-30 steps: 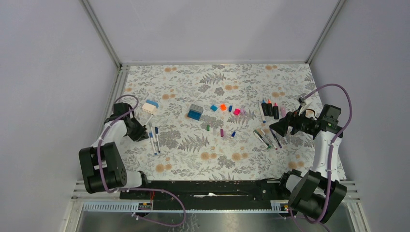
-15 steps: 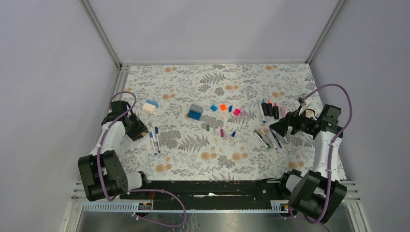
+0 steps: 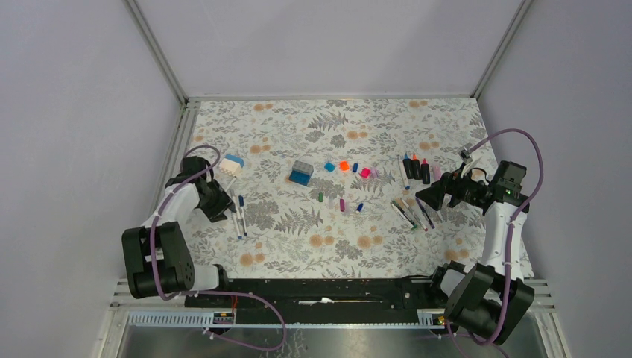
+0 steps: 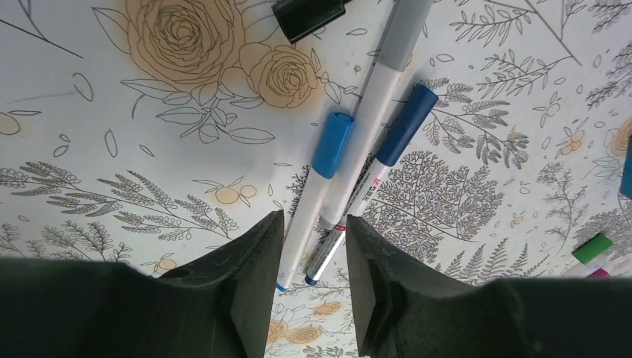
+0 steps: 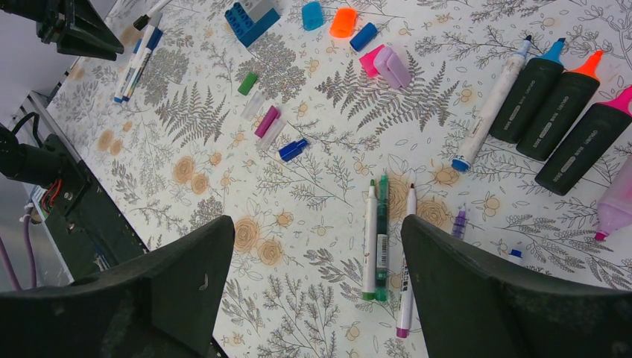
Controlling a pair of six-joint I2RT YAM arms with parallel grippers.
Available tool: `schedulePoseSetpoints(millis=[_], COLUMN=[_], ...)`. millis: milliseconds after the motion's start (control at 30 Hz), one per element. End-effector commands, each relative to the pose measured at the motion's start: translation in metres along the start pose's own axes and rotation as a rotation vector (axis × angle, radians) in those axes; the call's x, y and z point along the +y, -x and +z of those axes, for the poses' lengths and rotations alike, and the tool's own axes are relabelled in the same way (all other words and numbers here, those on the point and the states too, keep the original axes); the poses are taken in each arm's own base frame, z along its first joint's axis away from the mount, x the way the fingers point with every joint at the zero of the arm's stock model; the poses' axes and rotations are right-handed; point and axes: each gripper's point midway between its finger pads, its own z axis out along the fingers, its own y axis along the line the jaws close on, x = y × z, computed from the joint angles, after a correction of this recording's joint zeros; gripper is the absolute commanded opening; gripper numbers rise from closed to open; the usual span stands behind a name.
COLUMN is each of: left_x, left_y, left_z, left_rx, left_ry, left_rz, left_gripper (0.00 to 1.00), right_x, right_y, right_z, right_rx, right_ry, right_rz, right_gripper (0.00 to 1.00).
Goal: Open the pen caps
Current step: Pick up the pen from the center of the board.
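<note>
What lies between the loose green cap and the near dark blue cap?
A slim magenta plastic cap, flanked by clear pieces, shown in the right wrist view.

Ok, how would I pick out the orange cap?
Find the blue-and-grey block near the middle of the floral table. Right of it lies a short row of loose caps. The orange cap sits between a light blue cap and a slim dark blue cap, the only orange one.

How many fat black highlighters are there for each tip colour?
Blue-tipped highlighter: 1
Orange-tipped highlighter: 1
Pink-tipped highlighter: 1
Total: 3
</note>
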Motion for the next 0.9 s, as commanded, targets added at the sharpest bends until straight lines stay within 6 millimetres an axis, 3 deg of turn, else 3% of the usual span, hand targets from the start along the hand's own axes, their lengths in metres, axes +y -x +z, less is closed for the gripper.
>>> schedulePoseSetpoints(millis=[0,500,867], left_x=[0.003,0.004,0.019], left_y=[-0.002,-0.015,-0.017], left_z=[0.006,0.017,0.020], left_rx=[0.005,0.065,0.080], left_ry=[0.036,0.060,0.151], left_rz=[-0.004,0.025,-0.003], left_gripper=[0.41,0.37,0.28], right_x=[0.008,0.008,0.008], right_y=[0.016,0.016,0.016], right_z=[-0.004,-0.004,-0.004], right_rx=[-0.025,-0.024,-0.024], right_ry=[0.011,0.010,0.011], right_rz=[-0.058,-0.058,-0.058], right_gripper=[0.90,0.89,0.90])
